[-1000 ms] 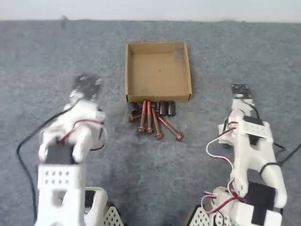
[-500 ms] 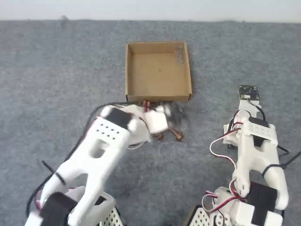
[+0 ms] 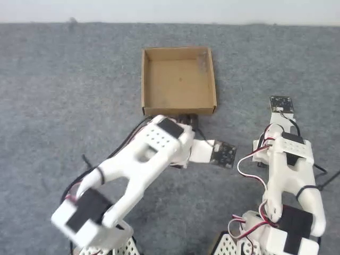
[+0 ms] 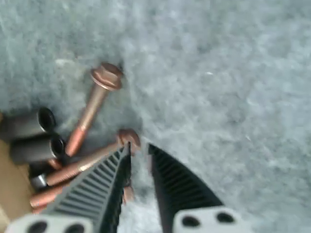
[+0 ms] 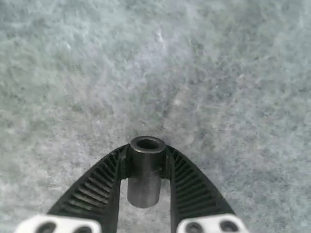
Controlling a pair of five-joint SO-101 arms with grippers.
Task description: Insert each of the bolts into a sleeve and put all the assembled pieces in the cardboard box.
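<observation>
Several copper bolts lie on the grey carpet, one point(image 4: 99, 94) apart from the others and one point(image 4: 92, 158) with its head by my fingertip. Black sleeves point(image 4: 30, 124) lie beside them, close to the cardboard box point(image 3: 178, 79). My left gripper point(image 4: 139, 148) hovers over the bolt heads, open by a narrow gap with nothing between its fingers. In the high view the left arm point(image 3: 159, 143) stretches across the pile and hides most of it; a sleeve point(image 3: 188, 120) peeks out by the box. My right gripper point(image 5: 146, 155) is shut on an upright black sleeve point(image 5: 146, 172) above the carpet.
The right arm point(image 3: 287, 159) stands at the right side, away from the pile. Bare carpet lies on both sides of the box and between the arms. The box is open at the top, with nothing inside.
The left arm swung from the left side of the table across to the bolt pile, then further right over it. The right arm shifted slightly.
</observation>
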